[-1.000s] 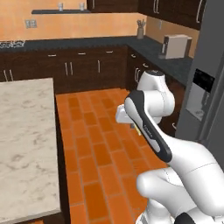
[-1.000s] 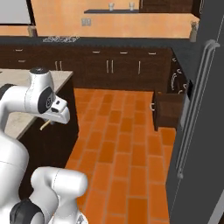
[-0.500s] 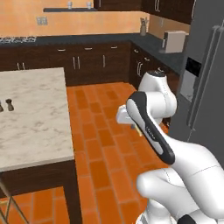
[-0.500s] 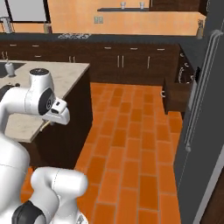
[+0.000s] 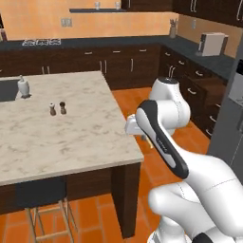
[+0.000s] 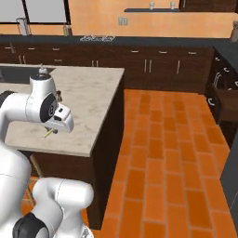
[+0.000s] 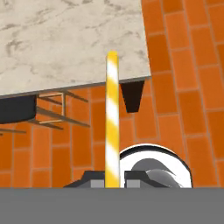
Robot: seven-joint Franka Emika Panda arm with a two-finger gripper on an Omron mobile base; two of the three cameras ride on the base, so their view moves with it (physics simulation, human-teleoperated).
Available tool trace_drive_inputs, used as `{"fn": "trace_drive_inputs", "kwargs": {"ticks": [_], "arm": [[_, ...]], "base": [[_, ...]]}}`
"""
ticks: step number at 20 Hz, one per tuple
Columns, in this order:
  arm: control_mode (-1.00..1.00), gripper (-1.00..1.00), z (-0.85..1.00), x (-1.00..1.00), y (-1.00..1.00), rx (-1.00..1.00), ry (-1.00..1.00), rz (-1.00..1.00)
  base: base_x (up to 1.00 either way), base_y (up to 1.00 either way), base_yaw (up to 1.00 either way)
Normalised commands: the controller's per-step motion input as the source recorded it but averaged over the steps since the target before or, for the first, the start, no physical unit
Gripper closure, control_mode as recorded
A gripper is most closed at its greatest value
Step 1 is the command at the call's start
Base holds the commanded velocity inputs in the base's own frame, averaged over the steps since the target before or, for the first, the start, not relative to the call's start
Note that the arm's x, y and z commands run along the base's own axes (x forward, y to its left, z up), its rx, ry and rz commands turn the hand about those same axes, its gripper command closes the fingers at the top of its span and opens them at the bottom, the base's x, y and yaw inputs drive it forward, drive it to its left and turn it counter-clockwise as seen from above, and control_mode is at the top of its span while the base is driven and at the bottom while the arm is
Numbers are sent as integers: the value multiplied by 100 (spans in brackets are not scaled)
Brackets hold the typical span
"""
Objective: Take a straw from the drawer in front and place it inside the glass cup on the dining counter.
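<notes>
At the centre of the hand view, the gripper (image 7: 112,180) was closed on the yellow-and-white striped straw (image 7: 112,118), which pointed up toward the dining counter (image 7: 65,39) edge at upper left. In the left base view, salt and pepper shakers (image 5: 57,109) stood on that counter, left of centre.
</notes>
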Motion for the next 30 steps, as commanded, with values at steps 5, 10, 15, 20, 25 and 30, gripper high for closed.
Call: {"fn": "trace_drive_inputs", "kwargs": {"ticks": [5, 10, 15, 20, 25, 30], "arm": [[100, 100, 0, 0, 0, 0, 0, 0], [100, 100, 0, 0, 0, 0, 0, 0], [100, 100, 0, 0, 0, 0, 0, 0], [100, 100, 0, 0, 0, 0, 0, 0], [100, 100, 0, 0, 0, 0, 0, 0], [100, 100, 0, 0, 0, 0, 0, 0]], "base": [[-23, 100, 0], [-17, 100, 6], [-9, 100, 10], [0, 100, 6], [3, 100, 2], [39, 65, 0]]}}
